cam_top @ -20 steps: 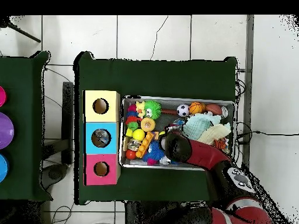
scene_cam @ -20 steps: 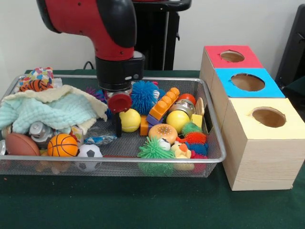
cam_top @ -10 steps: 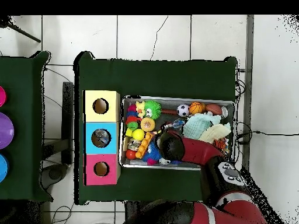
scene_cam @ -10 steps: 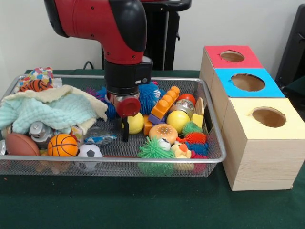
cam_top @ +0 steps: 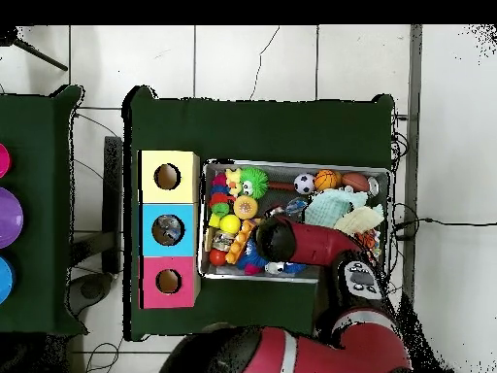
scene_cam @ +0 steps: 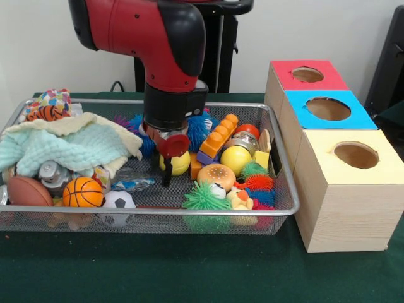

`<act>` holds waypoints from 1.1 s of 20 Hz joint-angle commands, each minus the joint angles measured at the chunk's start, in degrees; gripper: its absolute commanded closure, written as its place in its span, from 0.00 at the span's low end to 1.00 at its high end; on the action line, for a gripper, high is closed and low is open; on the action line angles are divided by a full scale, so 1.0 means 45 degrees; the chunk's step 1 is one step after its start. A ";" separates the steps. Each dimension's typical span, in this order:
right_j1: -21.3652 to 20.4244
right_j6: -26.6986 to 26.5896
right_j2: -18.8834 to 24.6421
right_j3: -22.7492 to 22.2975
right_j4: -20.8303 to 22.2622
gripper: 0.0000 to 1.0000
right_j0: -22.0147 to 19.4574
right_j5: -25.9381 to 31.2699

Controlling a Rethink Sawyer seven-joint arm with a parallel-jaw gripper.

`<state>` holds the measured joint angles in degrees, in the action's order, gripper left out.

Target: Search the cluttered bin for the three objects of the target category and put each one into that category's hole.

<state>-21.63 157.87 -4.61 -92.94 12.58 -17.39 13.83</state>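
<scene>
On a table under dark green cloth (scene_cam: 189, 271), over a white tiled floor (cam_top: 291, 58), the red arm is reaching down into the wire mesh bin (scene_cam: 278, 158), its gripper (scene_cam: 167, 173) hanging beside the yellow ball (scene_cam: 178, 163), and I cannot tell how its jaws stand.

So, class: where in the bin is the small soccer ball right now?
In the front view the soccer ball lies against the bin's near rim, left of centre, just right of the orange basketball.
</scene>
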 commanded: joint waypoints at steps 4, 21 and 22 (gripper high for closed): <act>0.0553 0.0086 -0.0233 0.1416 -0.0825 0.00 0.0342 0.4736; -0.0797 0.0404 -0.1191 0.3420 -0.0903 0.00 0.1739 1.0385; -0.0829 0.0531 -0.1136 0.3660 -0.1044 0.00 0.1771 1.0951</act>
<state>-22.26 157.88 -9.57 -84.73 10.63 -11.75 44.61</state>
